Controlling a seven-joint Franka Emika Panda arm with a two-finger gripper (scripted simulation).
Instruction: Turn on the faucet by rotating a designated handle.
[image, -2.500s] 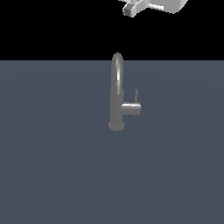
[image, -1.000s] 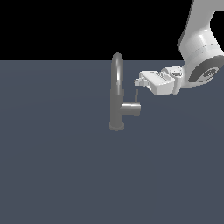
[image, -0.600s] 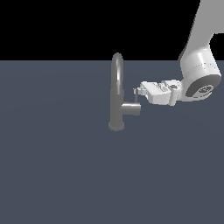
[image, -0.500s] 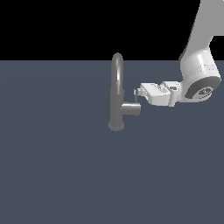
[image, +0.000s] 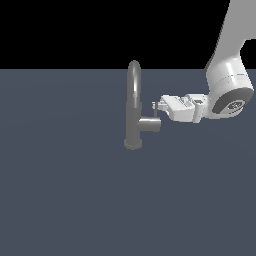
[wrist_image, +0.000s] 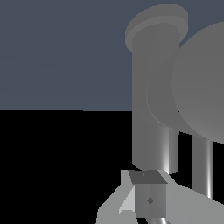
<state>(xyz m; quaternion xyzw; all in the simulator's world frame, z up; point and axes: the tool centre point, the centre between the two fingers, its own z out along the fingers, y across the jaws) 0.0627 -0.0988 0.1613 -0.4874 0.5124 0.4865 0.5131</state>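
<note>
No brand, label or writing can be read on anything in either view.

Going from the exterior view's left: that side of the dark grey worktop is bare and flat, running unbroken to the frame edge; its far edge is a straight line against black background. Near the middle stands the faucet, upright on a small round base, its narrow arched spout rising just above the worktop's far edge line. Open worktop lies in front of the base down to the lower frame edge.

From the faucet body the handle sticks out sideways toward the exterior view's right, a short grey stub. A thin dark rod rises at its outer end, right at the tip of the claw. The claw lies level above the stub's end, reaching in from the right. I cannot tell whether it is released or clenched, nor whether it touches the rod. Behind it the white arm climbs out of the frame at the upper right corner, with bare worktop below it.

In the wrist view the faucet fills the frame close up, the handle's round end face large beside it, and one grey pad of the claw sits just before the body; the fingers' spacing is not shown.
</note>
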